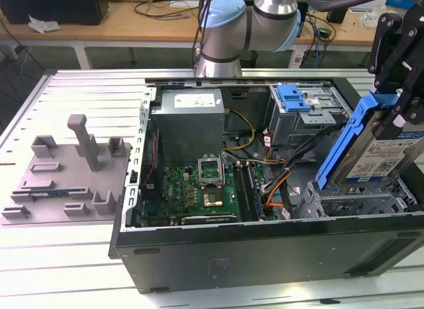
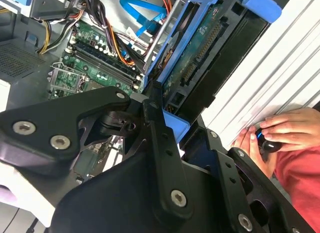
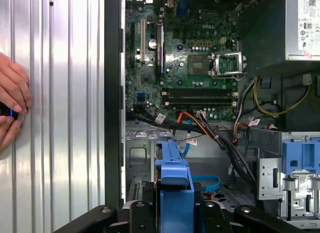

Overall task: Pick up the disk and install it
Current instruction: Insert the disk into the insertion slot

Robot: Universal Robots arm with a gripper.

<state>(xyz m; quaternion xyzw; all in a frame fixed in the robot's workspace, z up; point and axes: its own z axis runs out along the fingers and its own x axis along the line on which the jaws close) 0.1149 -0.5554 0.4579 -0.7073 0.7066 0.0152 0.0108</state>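
Note:
The disk (image 1: pixel 387 150) is a silver drive with a barcode label in a blue carrier frame. It hangs tilted over the grey drive cage (image 1: pixel 361 204) at the front corner of the open computer case, on the exterior view's right. My black gripper (image 1: pixel 399 105) comes down from above and is shut on the disk's upper end. In the second wrist view the disk (image 2: pixel 200 48) shows its green circuit side, held between my gripper (image 2: pixel 175 130) jaws. The first wrist view looks along the disk's blue frame edge (image 3: pixel 173 175) above the case floor.
Orange and black cables (image 1: pixel 278 183) run beside the cage. A blue bracket (image 1: pixel 295 97) tops the rear drive cage. The motherboard (image 1: pixel 199 189) and power supply (image 1: pixel 189 117) fill the rest of the case. A grey fixture (image 1: pixel 73 170) lies on the table. A person's hand (image 2: pixel 285 130) rests nearby.

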